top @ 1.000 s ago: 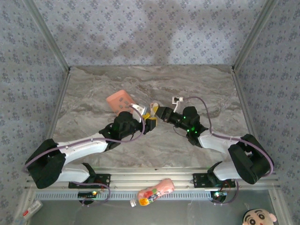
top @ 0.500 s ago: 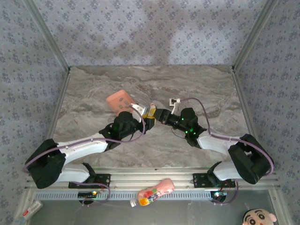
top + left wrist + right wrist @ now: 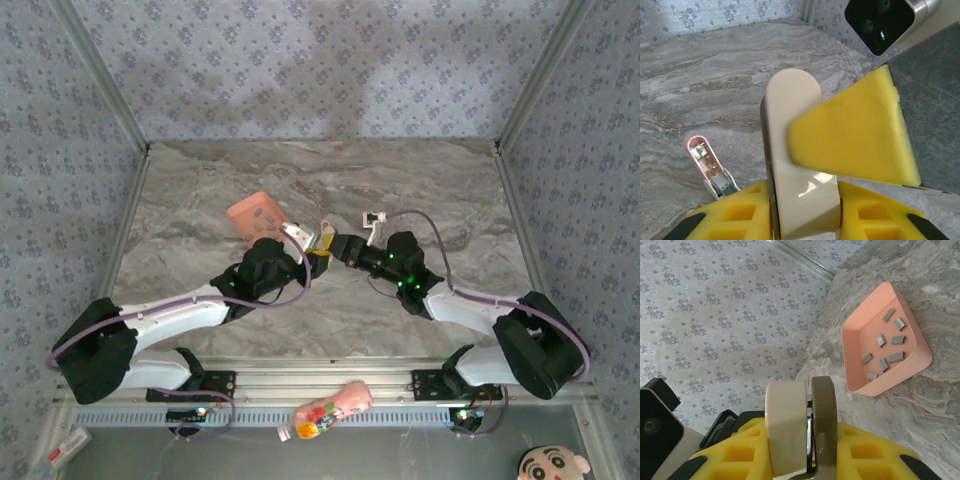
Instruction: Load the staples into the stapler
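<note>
The stapler (image 3: 322,238) hangs above the middle of the table, gripped from both sides. My left gripper (image 3: 314,256) is shut on its cream body (image 3: 790,110). A pink thing with metal inside (image 3: 707,166) lies on the table below. My right gripper (image 3: 337,246) is shut on the same stapler (image 3: 787,410), cream and grey-brown halves with metal between them, and one of its yellow fingers (image 3: 855,135) lies across the cream body. The staples (image 3: 883,347), several dark-grey strips, lie loose in the salmon-pink tray (image 3: 890,381).
The salmon-pink tray (image 3: 250,212) sits on the marble table just left of and behind the grippers. A pink bottle with a colourful label (image 3: 325,410) lies below the table's near rail. Patterned walls (image 3: 320,60) close in the table on three sides.
My left gripper has shut on the stapler's cream body. The right gripper has shifted a little left, closer to the left one.
</note>
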Tool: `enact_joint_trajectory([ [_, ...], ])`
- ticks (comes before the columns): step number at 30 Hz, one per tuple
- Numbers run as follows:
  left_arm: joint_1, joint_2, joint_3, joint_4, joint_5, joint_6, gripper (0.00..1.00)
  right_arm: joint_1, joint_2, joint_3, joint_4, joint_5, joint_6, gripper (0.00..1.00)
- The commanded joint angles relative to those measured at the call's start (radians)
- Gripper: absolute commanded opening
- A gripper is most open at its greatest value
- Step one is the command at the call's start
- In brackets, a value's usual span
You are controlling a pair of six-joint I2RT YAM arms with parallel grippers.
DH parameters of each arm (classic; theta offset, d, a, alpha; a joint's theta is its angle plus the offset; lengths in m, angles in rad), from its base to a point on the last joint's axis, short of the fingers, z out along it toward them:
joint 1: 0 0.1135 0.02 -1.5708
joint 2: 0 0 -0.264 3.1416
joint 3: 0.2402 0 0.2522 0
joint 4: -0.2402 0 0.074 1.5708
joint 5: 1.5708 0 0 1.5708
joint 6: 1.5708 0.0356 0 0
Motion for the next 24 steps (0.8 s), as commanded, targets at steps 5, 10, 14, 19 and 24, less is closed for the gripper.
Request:
enact_joint_trajectory([
  [5, 0.002, -0.027, -0.004, -0.032, 0.032, 0.065, 0.0, 0.006, -0.093, -0.005, -0.086, -0.009, -0.095, 0.37],
  [10, 0.023, -0.062, -0.033, -0.018, 0.086, 0.104, 0.0, -0.009, -0.172, -0.001, -0.209, -0.004, -0.195, 0.56],
  [14, 0.048, -0.089, -0.059, -0.008, 0.164, 0.159, 0.0, -0.035, -0.255, 0.016, -0.343, -0.005, -0.311, 0.61],
  [19, 0.07, -0.128, -0.082, -0.015, 0.27, 0.238, 0.0, -0.107, -0.336, 0.064, -0.552, -0.083, -0.516, 0.63],
  [24, 0.069, -0.18, -0.087, -0.081, 0.36, 0.375, 0.0, -0.2, -0.342, 0.178, -0.819, -0.224, -0.794, 0.66],
])
